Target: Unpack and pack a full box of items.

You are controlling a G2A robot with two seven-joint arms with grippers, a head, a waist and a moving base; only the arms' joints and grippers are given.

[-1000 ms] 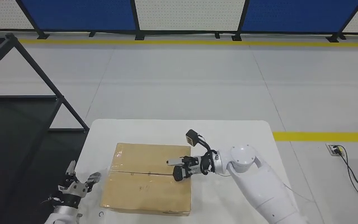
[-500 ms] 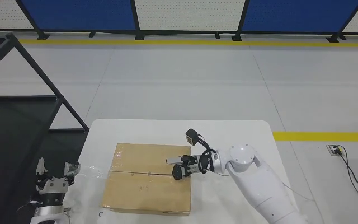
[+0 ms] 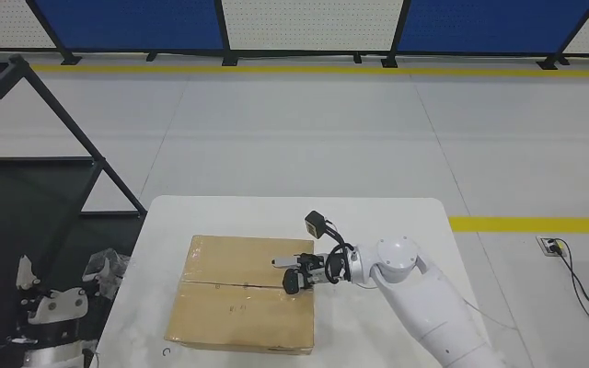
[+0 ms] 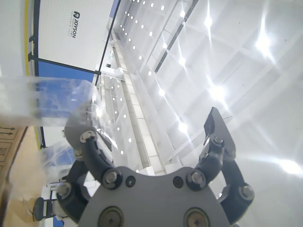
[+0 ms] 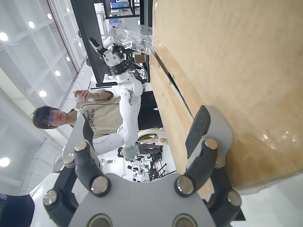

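A shut cardboard box (image 3: 241,294) lies on the white table (image 3: 368,216), its flaps meeting at a middle seam (image 5: 165,72). My right gripper (image 3: 286,275) is open at the box's right edge, over the seam. One of its fingers (image 5: 201,128) rests against the box top (image 5: 225,48). My left gripper (image 3: 64,278) hangs beyond the table's left edge, open wide. A strip of clear tape (image 4: 59,100) clings to one of the left gripper's fingers (image 4: 87,140) and runs back toward the box corner (image 4: 9,142). The right wrist view shows that tape (image 5: 132,34) stretched off the box's far end.
A black metal frame (image 3: 64,129) stands on the floor left of the table, close to my left arm. Bare tabletop lies behind the box and to its right (image 3: 386,221).
My left gripper has swung left, off the table and past its edge, drawing the clear tape away from the box. The right gripper has barely shifted.
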